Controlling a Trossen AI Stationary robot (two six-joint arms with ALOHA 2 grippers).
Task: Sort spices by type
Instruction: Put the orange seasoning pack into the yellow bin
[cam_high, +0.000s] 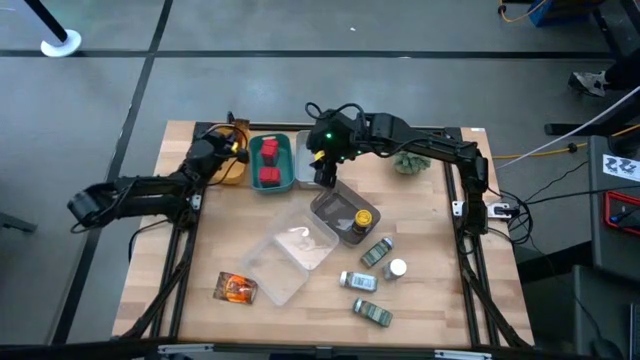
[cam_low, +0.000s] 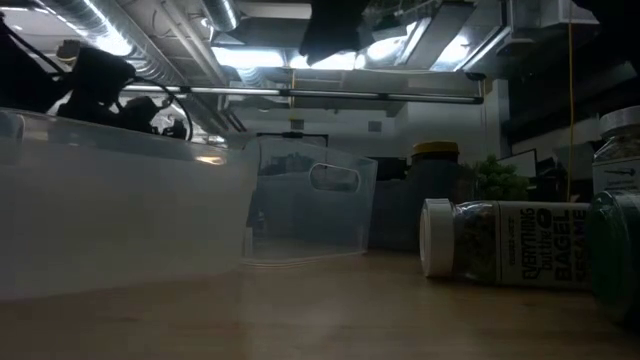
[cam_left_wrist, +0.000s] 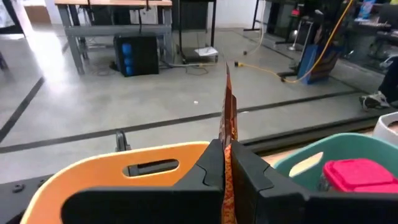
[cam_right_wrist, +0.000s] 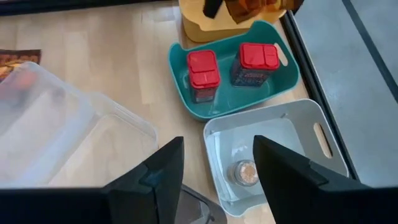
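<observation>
My left gripper (cam_high: 233, 150) is over the yellow bin (cam_left_wrist: 118, 174), shut on a crinkly orange foil packet (cam_left_wrist: 227, 118). My right gripper (cam_right_wrist: 217, 165) is open and empty above the grey bin (cam_right_wrist: 323, 140), where a tiny brown jar (cam_right_wrist: 247, 172) stands on the floor. Two red-lidded jars (cam_high: 269, 162) stand in the teal bin (cam_high: 285, 185). A second orange packet (cam_high: 237, 288) lies flat near the front left. A yellow-lidded jar (cam_high: 362, 218) sits in a dark grey tray (cam_high: 335, 205). Green-labelled jars (cam_high: 377, 252) and a white-capped bottle (cam_high: 397, 268) lie at the front right. My left gripper pinches the orange foil packet between its two fingers (cam_left_wrist: 208, 165). The packet shows edge-on, and its free part (cam_left_wrist: 227, 93) sticks out past the fingertips. It is lifted clear, above the yellow bin. Which edge the fingers have is hidden by the fingers themselves.
A larger, clear tray (cam_high: 290, 250) lies at mid table. A spiky green plant (cam_high: 410, 160) stands at the far right. In the low view a jar (cam_low: 500, 240) lies on its side on the wood. Bare wood shows at the front left corner.
</observation>
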